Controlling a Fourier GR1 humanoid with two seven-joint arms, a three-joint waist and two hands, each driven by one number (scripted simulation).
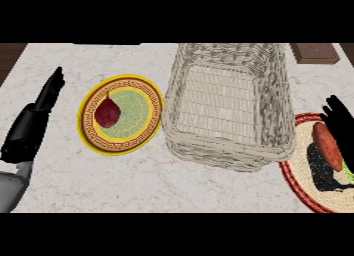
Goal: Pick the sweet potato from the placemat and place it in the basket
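Observation:
An orange sweet potato shows at the right edge, on a round woven placemat with a red rim. My right hand is open beside the sweet potato, on its right side. A dark figure is patterned on the placemat below them. The grey wicker basket stands in the middle of the counter, just left of the placemat, with nothing inside. My left hand rests open at the far left, fingers straight and pointing up.
A yellow patterned plate lies between my left hand and the basket, with a dark red teardrop-shaped vegetable on it. A dark brown block sits at the back right. A green bit lies on the placemat.

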